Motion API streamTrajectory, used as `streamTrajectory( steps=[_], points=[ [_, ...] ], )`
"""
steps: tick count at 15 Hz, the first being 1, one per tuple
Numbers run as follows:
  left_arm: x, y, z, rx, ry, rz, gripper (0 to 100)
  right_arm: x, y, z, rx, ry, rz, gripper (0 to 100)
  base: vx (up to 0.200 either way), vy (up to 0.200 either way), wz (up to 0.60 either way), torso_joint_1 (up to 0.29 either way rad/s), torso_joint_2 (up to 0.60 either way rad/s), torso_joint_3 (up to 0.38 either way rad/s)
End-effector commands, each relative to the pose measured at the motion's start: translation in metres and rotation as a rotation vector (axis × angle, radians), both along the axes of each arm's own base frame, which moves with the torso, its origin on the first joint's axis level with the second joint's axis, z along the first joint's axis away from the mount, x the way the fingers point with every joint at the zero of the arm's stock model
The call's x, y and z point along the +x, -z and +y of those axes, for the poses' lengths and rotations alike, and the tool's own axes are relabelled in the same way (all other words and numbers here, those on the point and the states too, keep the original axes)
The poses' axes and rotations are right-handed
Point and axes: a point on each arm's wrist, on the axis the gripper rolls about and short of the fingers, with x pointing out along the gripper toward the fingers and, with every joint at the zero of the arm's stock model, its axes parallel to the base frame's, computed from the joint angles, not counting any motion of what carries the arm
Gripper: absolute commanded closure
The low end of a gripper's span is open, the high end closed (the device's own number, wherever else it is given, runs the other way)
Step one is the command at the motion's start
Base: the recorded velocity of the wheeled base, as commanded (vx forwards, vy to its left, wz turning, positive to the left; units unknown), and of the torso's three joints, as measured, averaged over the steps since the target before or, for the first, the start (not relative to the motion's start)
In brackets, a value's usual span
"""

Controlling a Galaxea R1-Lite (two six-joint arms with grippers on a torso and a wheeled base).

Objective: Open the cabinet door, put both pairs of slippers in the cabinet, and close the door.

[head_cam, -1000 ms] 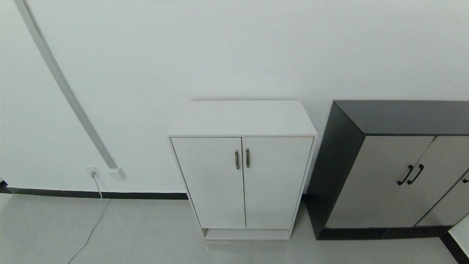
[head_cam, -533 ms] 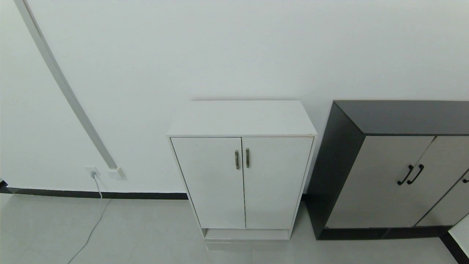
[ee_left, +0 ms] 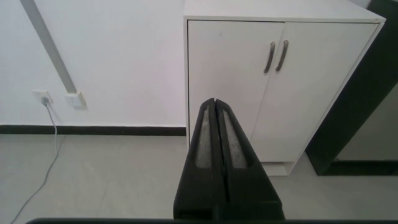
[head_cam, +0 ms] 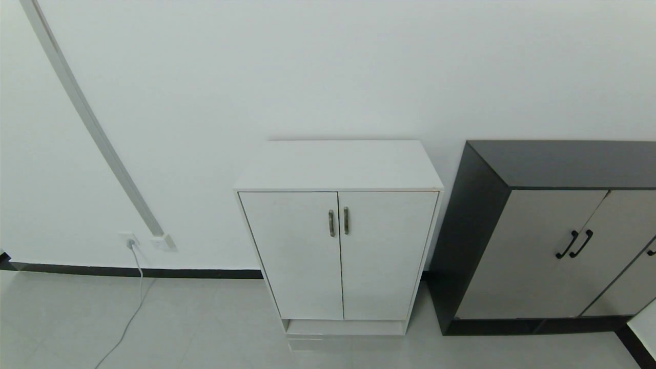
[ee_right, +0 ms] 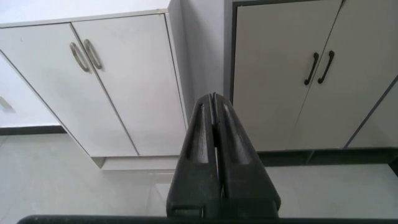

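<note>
A small white cabinet (head_cam: 338,236) stands against the wall with both doors closed; two metal handles (head_cam: 338,222) sit side by side at the door seam. It also appears as the white cabinet (ee_left: 280,74) in the left wrist view and the white cabinet (ee_right: 93,81) in the right wrist view. My left gripper (ee_left: 214,106) is shut with nothing in it, held back from the cabinet front. My right gripper (ee_right: 214,99) is shut and empty, in front of the gap between the two cabinets.
A larger black cabinet with grey doors (head_cam: 553,230) stands right of the white one. A wall socket with a grey cable (head_cam: 132,277) is at the left, under a slanted cable duct (head_cam: 87,118). Grey tiled floor (head_cam: 179,328) lies before the cabinets.
</note>
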Motion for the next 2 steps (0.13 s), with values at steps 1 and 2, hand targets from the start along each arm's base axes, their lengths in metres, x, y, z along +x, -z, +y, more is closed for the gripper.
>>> streamTrajectory(
  steps=[1,2],
  points=[
    [0.0001,-0.0001,0.0,-0.001,-0.002,0.001,100,0.0001,0.0001,0.0001,0.0,0.0,0.002,100,0.0,0.0,0.0,0.0,0.0,0.0],
    [0.0001,-0.0001,0.0,-0.001,0.0,0.001,100,0.0001,0.0001,0.0,-0.001,-0.002,0.002,100,0.0,0.0,0.0,0.0,0.0,0.0]
  ],
)
